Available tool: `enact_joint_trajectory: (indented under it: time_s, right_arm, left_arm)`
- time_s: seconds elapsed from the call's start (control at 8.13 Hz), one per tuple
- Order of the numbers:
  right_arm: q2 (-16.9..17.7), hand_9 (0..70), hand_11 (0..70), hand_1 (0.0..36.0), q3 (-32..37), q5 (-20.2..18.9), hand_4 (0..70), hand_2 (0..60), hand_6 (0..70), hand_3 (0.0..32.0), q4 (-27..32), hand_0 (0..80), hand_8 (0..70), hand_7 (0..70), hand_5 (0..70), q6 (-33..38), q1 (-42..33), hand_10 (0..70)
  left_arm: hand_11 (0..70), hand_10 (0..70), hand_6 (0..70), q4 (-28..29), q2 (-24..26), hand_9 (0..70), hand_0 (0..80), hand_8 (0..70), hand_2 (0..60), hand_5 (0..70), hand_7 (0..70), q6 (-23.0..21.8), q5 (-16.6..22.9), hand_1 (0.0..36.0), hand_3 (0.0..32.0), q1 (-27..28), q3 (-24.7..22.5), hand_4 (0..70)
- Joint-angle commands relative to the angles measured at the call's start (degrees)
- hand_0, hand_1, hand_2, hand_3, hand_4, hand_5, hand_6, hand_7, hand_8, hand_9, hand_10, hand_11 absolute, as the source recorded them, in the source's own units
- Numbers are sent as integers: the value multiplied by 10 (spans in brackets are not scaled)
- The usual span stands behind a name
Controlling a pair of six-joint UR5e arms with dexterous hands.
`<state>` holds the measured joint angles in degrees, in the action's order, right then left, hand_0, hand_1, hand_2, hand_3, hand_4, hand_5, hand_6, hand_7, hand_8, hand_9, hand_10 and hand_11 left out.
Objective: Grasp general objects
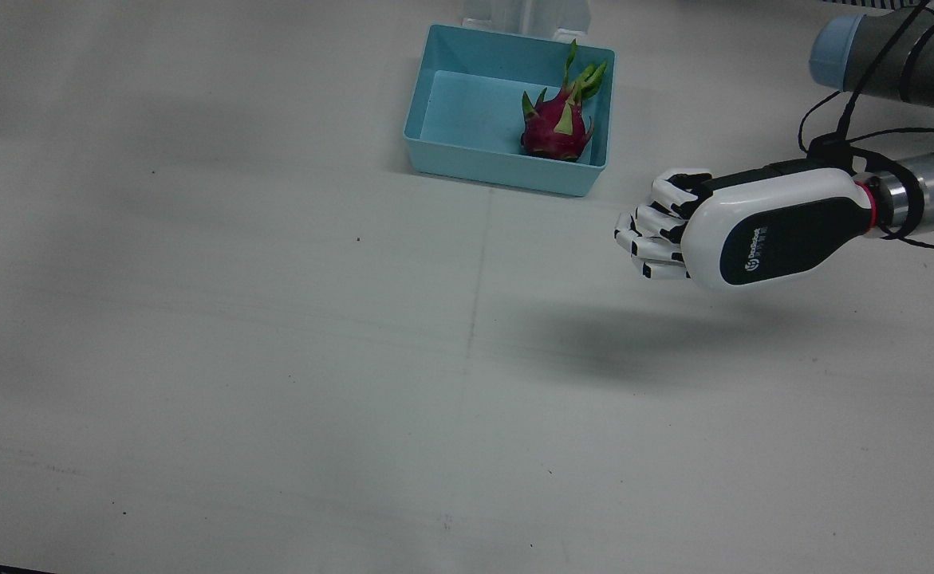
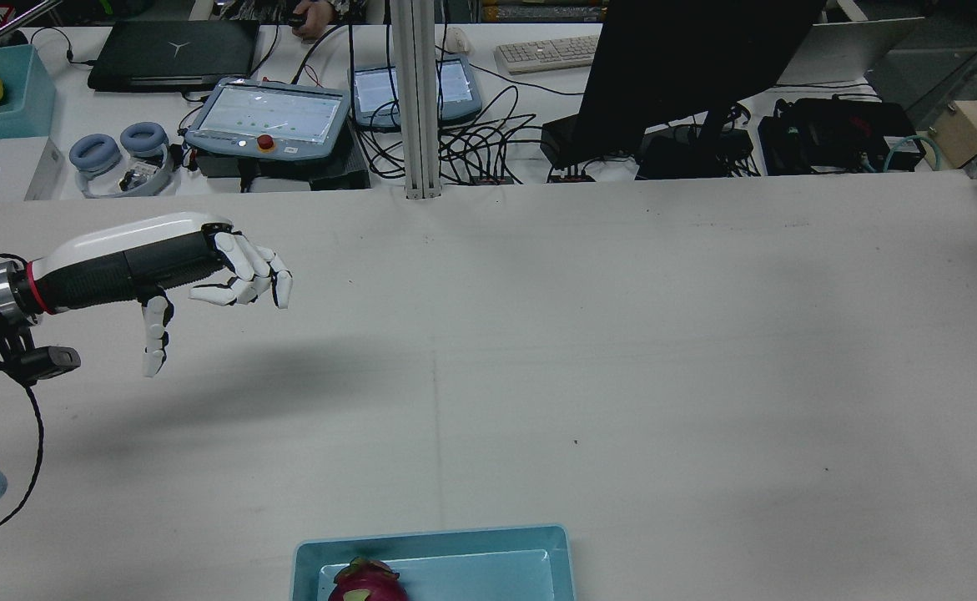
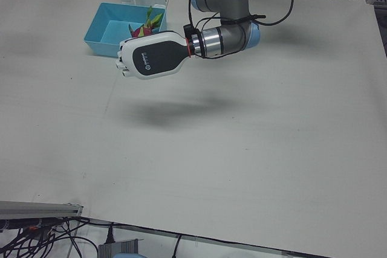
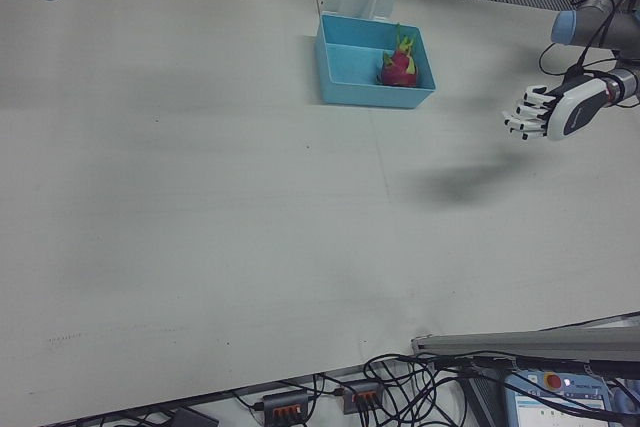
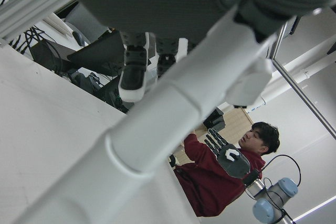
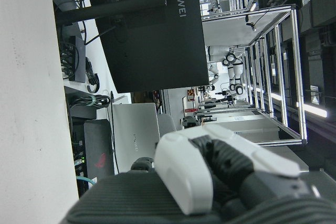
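We see dragon fruit (image 1: 556, 127) already in blue bin (image 1: 435, 151); left hand (image 1: 742, 231) empty, fingers curled inward, hovering above table (image 1: 275, 359). Right hand's fingers: cannot tell.

A robotics laboratory is shown. A broad white table (image 2: 621, 351) is backed by a bench on which teach pendants (image 2: 267, 117), a laptop (image 2: 173, 54), a keyboard (image 2: 546, 53), a dark monitor (image 2: 688, 67) and tangled cables (image 2: 488, 142) are crowded. Aluminium framing (image 6: 273, 72) and further robot arms (image 6: 231, 69) are seen beyond, and an operator in red (image 5: 220, 182) is seated nearby.
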<state>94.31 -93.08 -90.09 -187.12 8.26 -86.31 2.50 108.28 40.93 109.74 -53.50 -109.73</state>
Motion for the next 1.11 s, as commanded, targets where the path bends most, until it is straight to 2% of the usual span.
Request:
enact_joint_trajectory:
  time_s: [0.0,0.12,0.25,0.37,0.49,0.61,0.74,0.86,0.98]
  right_arm:
    - [0,0,0,0,0,0,0,0,0,0,0,0,0,0,0,0,0,0]
    - [0,0,0,0,0,0,0,0,0,0,0,0,0,0,0,0,0,0]
    - [0,0,0,0,0,0,0,0,0,0,0,0,0,0,0,0,0,0]
    - [0,0,0,0,0,1,0,0,0,0,0,0,0,0,0,0,0,0]
    - [0,0,0,0,0,0,0,0,0,0,0,0,0,0,0,0,0,0]
    - [0,0,0,0,0,0,0,0,0,0,0,0,0,0,0,0,0,0]
    - [0,0,0,0,0,1,0,0,0,0,0,0,0,0,0,0,0,0]
    - [0,0,0,0,0,0,0,0,0,0,0,0,0,0,0,0,0,0]
    - [0,0,0,0,0,0,0,0,0,0,0,0,0,0,0,0,0,0]
  left_arm:
    - [644,434,700,0,-1,253,800,214,600,700,700,0,-25,360,0,-72,61,700]
    - [550,363,700,4,-1,186,800,142,600,700,700,1,-37,360,0,-93,80,671]
    - [436,271,577,10,-2,186,800,105,600,700,700,1,-54,360,0,-107,100,563]
    - [333,196,425,18,-7,172,800,75,600,700,700,1,-79,360,0,-111,117,477]
    - [200,104,347,40,-18,145,800,59,600,700,700,0,-114,360,0,-114,139,444]
    - [95,31,301,70,-31,133,800,50,600,700,700,0,-162,360,0,-115,173,418]
    - [36,1,238,73,-32,119,800,37,600,700,666,4,-173,360,0,-120,188,350]
    - [0,0,175,70,-31,99,800,25,600,700,565,6,-189,360,0,-135,200,275]
    - [0,0,115,74,-32,81,800,12,600,700,478,9,-209,360,0,-149,215,172]
